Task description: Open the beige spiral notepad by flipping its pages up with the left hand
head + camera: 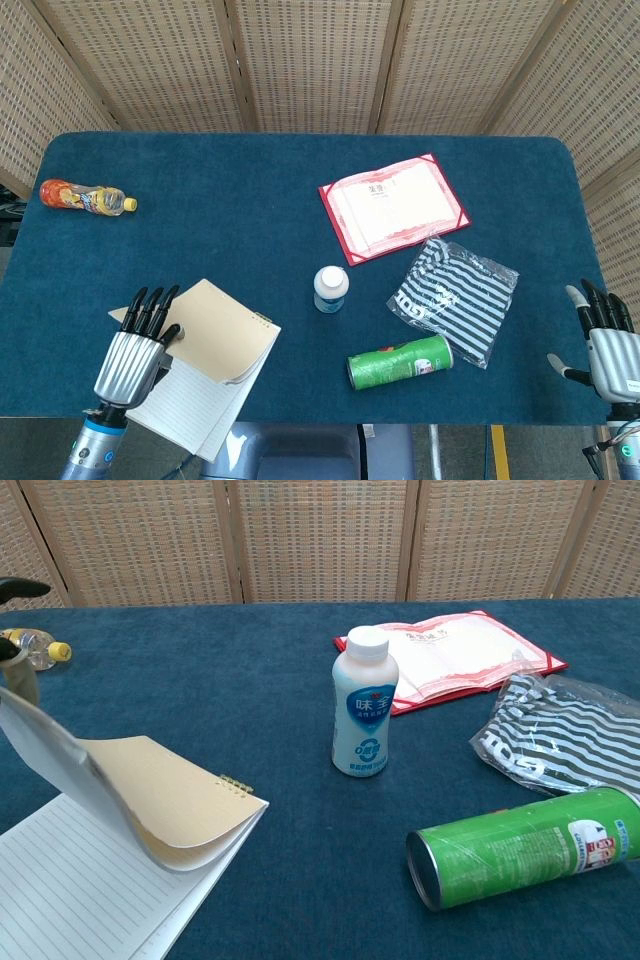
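notepad near left on the table, spiral edge far-right, long axis running near-left to far-right. paper light, floppy, slick; you'll want the free near-left edge. left hand pinches the lifted beige sheaf. right hand idle, fingers apart, holding nothing.

My left hand at far left edge, only dark fingers showing, holding beige cover and pages of spiral notepad lifted in curl. Lined white page exposed beneath, flat on blue counter. Wire coil at notepad's upper right corner. White drink bottle upright mid-counter. Red certificate folder behind it. Striped bag at right, green can on its side in front. Small orange bottle far left.
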{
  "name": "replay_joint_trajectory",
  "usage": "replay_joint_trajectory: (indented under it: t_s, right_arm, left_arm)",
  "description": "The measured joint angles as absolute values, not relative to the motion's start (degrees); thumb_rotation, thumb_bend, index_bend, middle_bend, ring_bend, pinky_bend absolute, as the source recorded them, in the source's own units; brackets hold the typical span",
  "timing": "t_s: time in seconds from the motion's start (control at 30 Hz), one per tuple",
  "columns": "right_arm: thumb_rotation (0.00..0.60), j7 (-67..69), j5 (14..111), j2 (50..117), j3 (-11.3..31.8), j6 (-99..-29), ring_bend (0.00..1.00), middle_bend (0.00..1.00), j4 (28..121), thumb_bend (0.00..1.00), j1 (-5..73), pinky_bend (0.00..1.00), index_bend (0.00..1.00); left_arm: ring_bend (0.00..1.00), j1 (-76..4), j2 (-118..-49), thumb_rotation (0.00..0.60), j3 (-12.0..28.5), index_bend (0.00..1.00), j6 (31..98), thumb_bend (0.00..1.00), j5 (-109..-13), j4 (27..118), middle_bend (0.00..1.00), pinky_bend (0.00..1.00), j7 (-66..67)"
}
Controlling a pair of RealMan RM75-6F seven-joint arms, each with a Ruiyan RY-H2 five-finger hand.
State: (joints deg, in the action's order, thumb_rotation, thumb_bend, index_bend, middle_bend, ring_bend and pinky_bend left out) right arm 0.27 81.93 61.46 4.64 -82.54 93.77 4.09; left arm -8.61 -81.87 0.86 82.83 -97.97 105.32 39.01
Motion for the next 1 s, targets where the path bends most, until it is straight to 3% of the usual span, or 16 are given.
replay_joint_trajectory:
  t_s: [0.57,1.0]
  right_arm:
    - [0.600,1.7,81.0,61.5,5.9,-84.7,0.00,0.00,93.1,0.21,3.3,0.00,0.03]
    - [0.600,2.0,81.3,61.8,6.1,-85.4,0.00,0.00,92.8,0.21,3.1,0.00,0.03]
  left_arm:
    - [0.00,-18.8,-85.3,0.600,12.9,0.80,74.4,0.64,-85.2,102.0,0.00,0.00,43.6]
    - [0.00,-23.9,-87.3,0.600,16.8,0.80,73.1,0.64,-79.5,99.1,0.00,0.00,46.5]
